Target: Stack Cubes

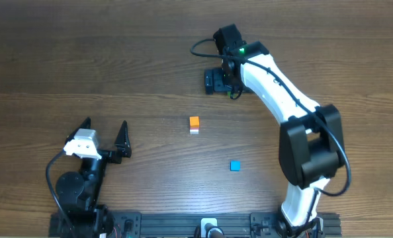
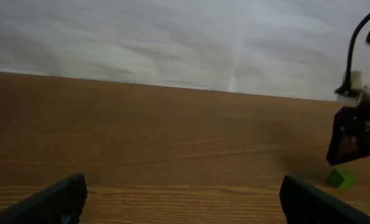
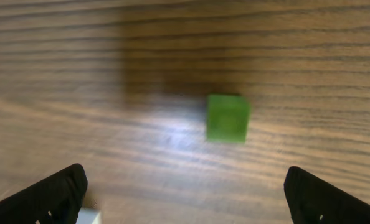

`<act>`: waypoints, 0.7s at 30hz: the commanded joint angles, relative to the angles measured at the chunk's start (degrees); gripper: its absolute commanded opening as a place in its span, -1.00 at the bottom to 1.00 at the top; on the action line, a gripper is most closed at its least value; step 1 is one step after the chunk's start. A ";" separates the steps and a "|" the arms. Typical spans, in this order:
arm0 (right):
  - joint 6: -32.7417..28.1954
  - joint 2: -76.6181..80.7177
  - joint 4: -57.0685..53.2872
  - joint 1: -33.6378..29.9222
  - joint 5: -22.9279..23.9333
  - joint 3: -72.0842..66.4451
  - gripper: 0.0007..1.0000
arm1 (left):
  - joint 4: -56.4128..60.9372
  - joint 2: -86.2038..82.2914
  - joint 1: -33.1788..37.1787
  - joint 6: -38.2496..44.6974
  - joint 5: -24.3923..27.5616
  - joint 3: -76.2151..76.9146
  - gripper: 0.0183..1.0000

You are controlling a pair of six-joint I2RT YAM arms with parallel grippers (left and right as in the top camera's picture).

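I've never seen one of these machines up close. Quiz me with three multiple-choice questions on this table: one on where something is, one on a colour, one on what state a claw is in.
1. Which cube is the right gripper nearest to?
A. orange
B. green
C. blue

2. What colour is the cube lying alone nearest the right arm's base?
A. blue
B. red
C. yellow

3. The left gripper is:
A. shut on a cube
B. shut, empty
C. open, holding nothing

Answers:
1. B: the right wrist view shows the green cube just ahead of the right gripper.
2. A: the blue cube sits by itself there.
3. C: the left gripper has its fingers spread, with bare table between them.
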 commanded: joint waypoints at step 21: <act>-1.11 8.85 4.85 -1.81 5.05 1.33 0.86 | 0.00 -0.35 0.37 1.05 0.70 -0.31 1.00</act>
